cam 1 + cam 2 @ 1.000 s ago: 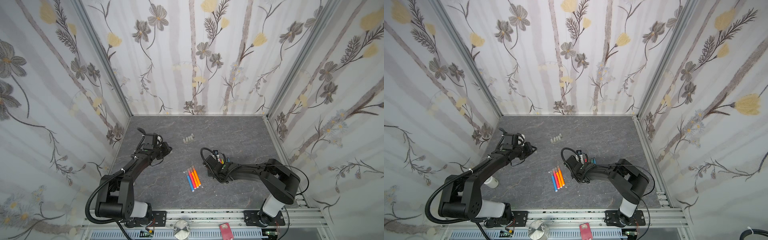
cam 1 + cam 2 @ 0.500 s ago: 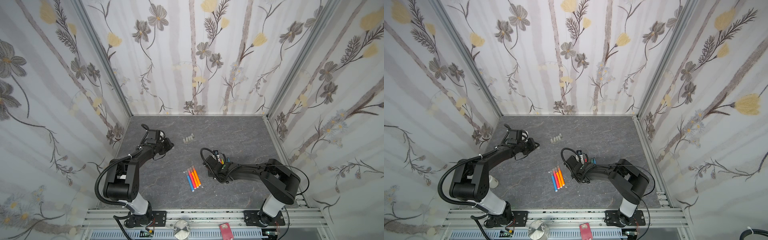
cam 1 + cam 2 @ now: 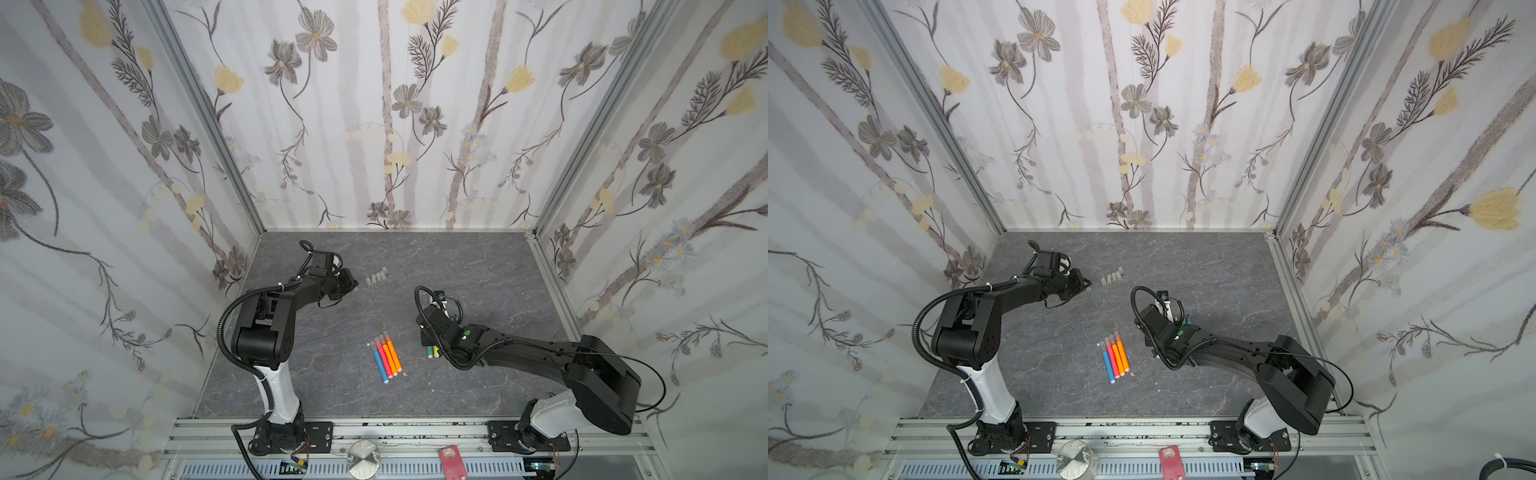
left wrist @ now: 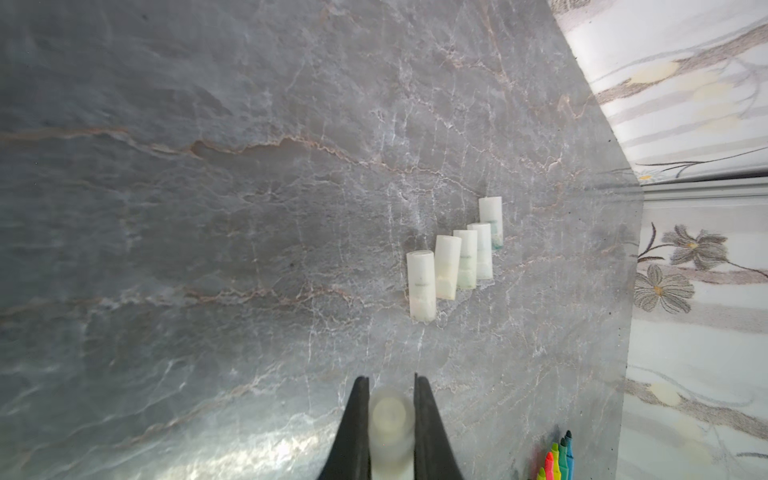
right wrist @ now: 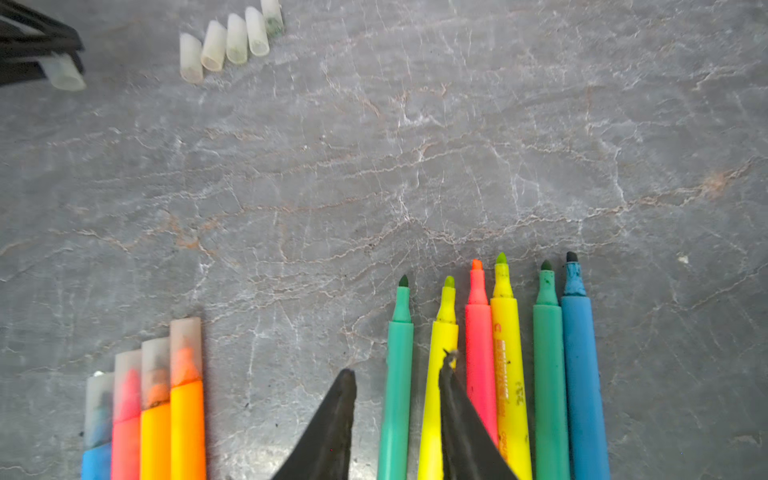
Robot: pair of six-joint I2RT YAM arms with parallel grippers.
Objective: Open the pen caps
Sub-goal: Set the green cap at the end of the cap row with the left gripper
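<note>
My left gripper [image 4: 390, 382] is shut on a translucent pen cap [image 4: 390, 419], just above the table and a short way left of a row of several loose pen caps [image 3: 377, 277] [image 4: 453, 257] [image 5: 232, 41]. The same left gripper [image 3: 351, 284] shows in both top views. My right gripper [image 5: 398, 365] is open, its fingers on either side of an uncapped green pen [image 5: 397, 399] that lies on the table, with gaps on both sides. That pen is the leftmost of several uncapped pens [image 5: 511, 353]. Several capped pens [image 5: 145, 415] [image 3: 386, 357] lie to their left.
The grey marble-patterned tabletop [image 3: 478, 270] is walled by flowered panels at the back and both sides. An aluminium rail [image 3: 395, 432] with the arm bases runs along the front edge. The right arm's wrist [image 3: 440, 328] covers most of the uncapped pens in both top views.
The left arm has carried its cap rightward, closer to the row of loose caps. The right gripper's jaws have spread apart around the green pen; that arm moved rightward.
</note>
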